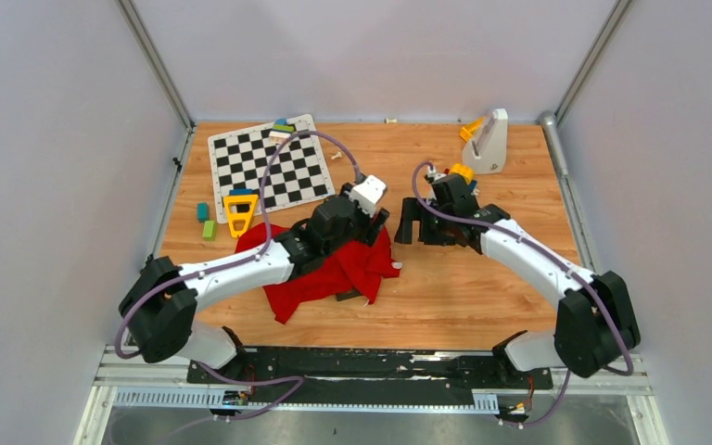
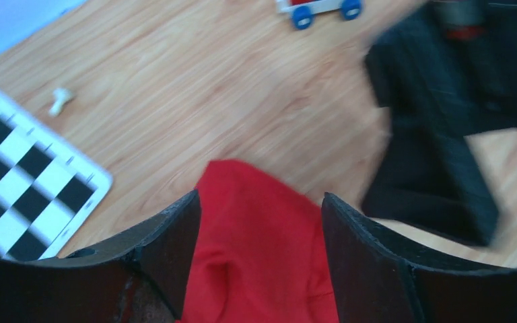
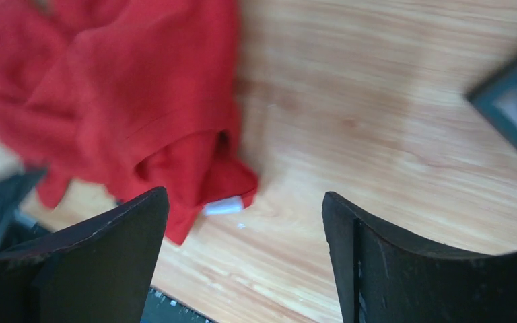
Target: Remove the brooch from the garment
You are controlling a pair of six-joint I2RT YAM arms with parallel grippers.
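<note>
Top view, garment: the big bright red hooded cloth garment lies crumpled on the pale wooden table, under my left arm.
Top view, grippers: my left gripper hangs over its far right edge. My right gripper stands just beside that edge.
Left wrist: my left fingers are apart and released, with red cloth between them.
Right wrist: my jaws are wide and empty. A small white tag shows at the hem.
Brooch: I see it in no view.
Doing it well: I judge I should spread the folds, find the brooch, pin the cloth with my left gripper, then pull gently.
</note>
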